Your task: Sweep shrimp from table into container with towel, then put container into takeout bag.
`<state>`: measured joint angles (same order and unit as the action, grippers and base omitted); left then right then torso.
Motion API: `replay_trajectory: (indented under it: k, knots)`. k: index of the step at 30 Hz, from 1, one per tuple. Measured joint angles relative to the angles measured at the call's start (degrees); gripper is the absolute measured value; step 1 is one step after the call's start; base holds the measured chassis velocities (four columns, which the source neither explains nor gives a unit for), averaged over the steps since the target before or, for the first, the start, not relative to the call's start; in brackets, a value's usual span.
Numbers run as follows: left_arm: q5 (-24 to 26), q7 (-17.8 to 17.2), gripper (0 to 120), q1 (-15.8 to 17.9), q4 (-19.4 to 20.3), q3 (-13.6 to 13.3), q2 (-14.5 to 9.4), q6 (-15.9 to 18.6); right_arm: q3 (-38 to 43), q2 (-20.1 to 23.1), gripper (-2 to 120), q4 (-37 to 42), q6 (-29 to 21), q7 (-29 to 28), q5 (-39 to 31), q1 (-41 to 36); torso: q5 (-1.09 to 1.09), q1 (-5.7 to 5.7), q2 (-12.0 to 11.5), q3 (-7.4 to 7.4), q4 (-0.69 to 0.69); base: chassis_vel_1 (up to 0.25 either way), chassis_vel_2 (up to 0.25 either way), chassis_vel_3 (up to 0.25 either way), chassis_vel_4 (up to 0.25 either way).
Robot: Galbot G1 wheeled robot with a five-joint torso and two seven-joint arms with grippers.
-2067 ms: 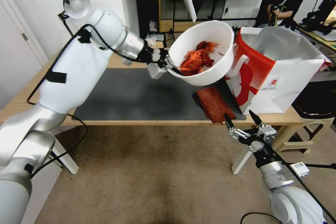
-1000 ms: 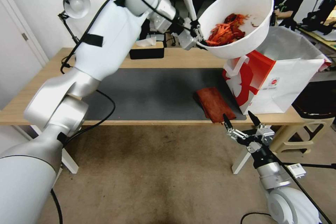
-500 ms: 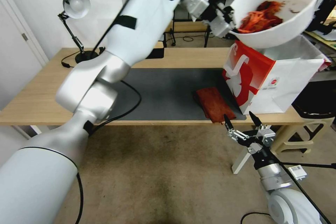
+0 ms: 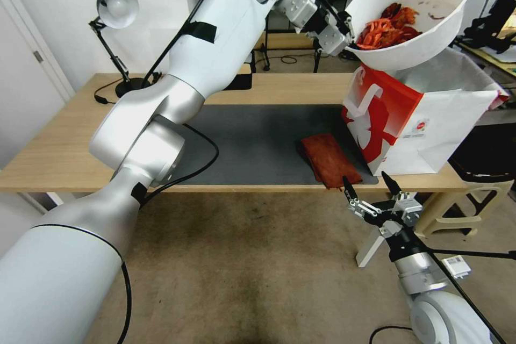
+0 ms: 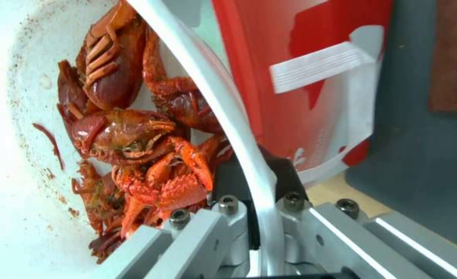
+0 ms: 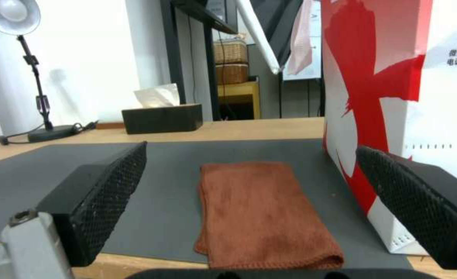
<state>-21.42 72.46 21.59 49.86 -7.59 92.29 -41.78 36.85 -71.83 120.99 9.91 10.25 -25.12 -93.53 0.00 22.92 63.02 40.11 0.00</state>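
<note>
My left gripper (image 4: 346,42) is shut on the rim of the white container (image 4: 430,37) and holds it in the air above the open mouth of the red and white takeout bag (image 4: 424,123). Red-orange shrimp (image 4: 387,29) lie heaped inside the container (image 5: 11,116), close to the clamped rim; the shrimp (image 5: 141,155) fill the near side of it in the left wrist view. The rust-brown towel (image 4: 329,160) lies folded on the dark mat of the table (image 4: 54,156), left of the bag (image 6: 394,116). My right gripper (image 4: 373,193) hangs open in front of the table's front edge, facing the towel (image 6: 262,213).
A desk lamp (image 4: 114,8) stands at the table's back left. A black tissue box (image 6: 161,116) sits at the back edge. A beige plastic stool (image 4: 473,183) stands right of the table. The dark mat (image 4: 252,145) is bare left of the towel.
My left arm has lifted the container higher and carried it right, until it is over the bag; in the last half second it sank slightly. The right gripper has stayed put.
</note>
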Motion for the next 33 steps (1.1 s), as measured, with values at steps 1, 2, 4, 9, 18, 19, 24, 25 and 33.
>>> replay_trajectory:
  k: [1,2,4,9,18,19,24,25,33]
  knots:
    - [-0.1,-0.5,0,0.0,0.0,-0.1,0.0,0.0,0.0,0.0,100,0.0,0.0,0.0,0.0,0.0,0.0,0.0,0.0,0.0,0.0,0.0,0.0,0.0,0.0]
    - [-0.3,-1.4,0,0.1,-0.1,-0.3,0.0,0.0,0.0,0.0,100,0.0,0.0,0.0,0.0,0.0,0.0,0.0,0.0,0.0,-0.01,0.0,0.0,0.0,0.0]
    - [-0.4,-1.9,0,0.2,-0.3,-0.3,0.0,0.0,0.0,0.0,100,0.0,0.0,0.0,0.0,0.0,0.0,0.0,0.0,0.0,0.0,0.0,0.0,0.0,0.0]
    - [-0.9,-4.2,0,0.2,-0.4,-0.8,-0.1,0.0,0.0,0.0,100,0.0,0.0,0.0,0.0,-0.2,0.0,0.0,0.0,0.0,0.0,0.0,0.0,0.0,0.0]
    - [-1.3,-7.2,0,-0.6,0.0,-3.4,-0.1,-0.7,-0.6,-0.6,100,0.0,0.0,0.0,0.9,-0.2,0.0,0.0,0.0,0.0,-0.01,0.0,0.0,0.0,0.0]
    - [-1.3,-7.2,0,-0.6,0.0,-3.4,-0.1,-0.7,-0.6,-0.6,100,0.0,0.0,0.0,0.9,-0.2,0.0,0.0,0.0,0.0,-0.01,0.0,0.0,0.0,0.0]
    - [-1.4,-7.9,0,-1.2,0.0,-3.8,-0.1,-0.8,-1.1,-1.3,100,-0.5,0.1,0.4,1.7,-0.2,0.01,0.0,0.0,0.0,-0.01,0.0,0.0,0.0,0.0]
    - [-1.5,-7.9,0,-1.2,0.0,-3.9,-0.1,-0.8,-1.2,-1.4,100,-0.6,0.1,0.4,1.8,-0.1,0.01,0.0,0.0,0.0,0.0,0.0,0.0,0.0,0.0]
    - [-1.7,-9.8,0,-1.2,-0.2,-5.4,-0.2,-0.9,-1.3,-1.7,100,-0.6,0.2,0.5,2.0,-0.2,0.0,0.0,0.0,0.0,0.0,0.0,0.0,0.0,0.0]
